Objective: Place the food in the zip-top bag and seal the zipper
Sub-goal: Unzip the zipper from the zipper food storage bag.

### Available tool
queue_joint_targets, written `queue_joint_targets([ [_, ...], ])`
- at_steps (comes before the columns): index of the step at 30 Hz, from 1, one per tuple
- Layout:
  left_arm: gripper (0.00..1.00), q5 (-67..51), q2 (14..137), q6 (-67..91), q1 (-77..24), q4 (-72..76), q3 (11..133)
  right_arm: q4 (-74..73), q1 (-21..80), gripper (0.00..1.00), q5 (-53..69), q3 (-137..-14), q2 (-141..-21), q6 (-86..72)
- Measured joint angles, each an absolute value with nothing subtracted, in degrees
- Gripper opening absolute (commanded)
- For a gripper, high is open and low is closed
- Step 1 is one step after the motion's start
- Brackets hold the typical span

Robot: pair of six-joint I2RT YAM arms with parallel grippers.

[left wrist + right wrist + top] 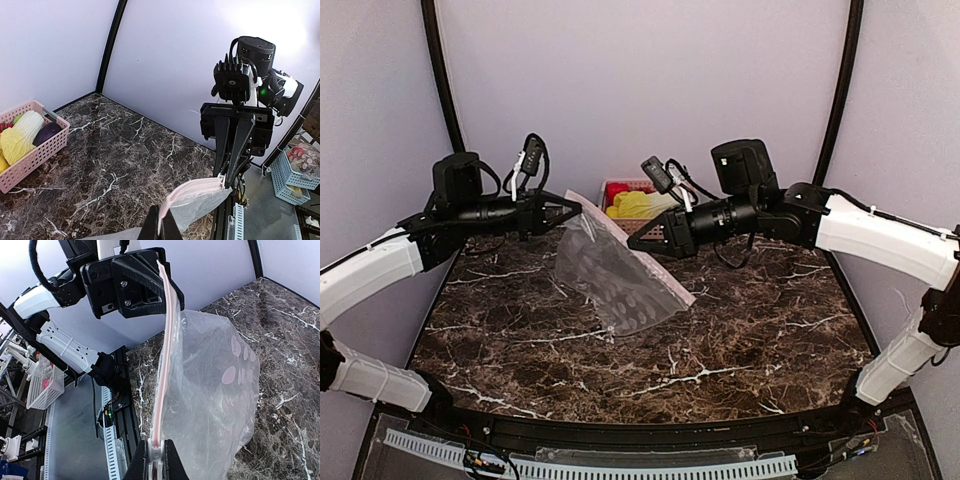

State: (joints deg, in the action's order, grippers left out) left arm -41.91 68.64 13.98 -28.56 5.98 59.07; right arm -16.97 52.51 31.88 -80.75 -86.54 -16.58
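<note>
The clear zip-top bag [615,275] with pale dots hangs between my two grippers, its lower part hanging above the marble table. My left gripper [578,208] is shut on one end of the pink zipper [167,340]. My right gripper [633,242] is shut on the zipper further along, with a small white piece between its fingertips [170,460]. In the left wrist view my left gripper [162,227] pinches the pink edge [195,187], and the right gripper [226,176] faces it. The food, a yellow-green cabbage [20,137] and red pieces [617,190], lies in the pink basket [610,184].
The pink basket [30,160] stands at the back of the table against the wall, behind the bag; a dark purple piece [47,132] lies in it too. The marble table [720,330] stretches in front. Blue baskets [295,172] stand off the table.
</note>
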Motion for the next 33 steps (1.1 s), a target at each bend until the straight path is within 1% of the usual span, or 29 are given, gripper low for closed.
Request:
queue_joint_targets([
  [33,0.01,-42.37,66.19,15.42,-19.62,7.07,58.76,-17.58,52.51,0.0,31.46,-80.29,-86.43,-16.58],
])
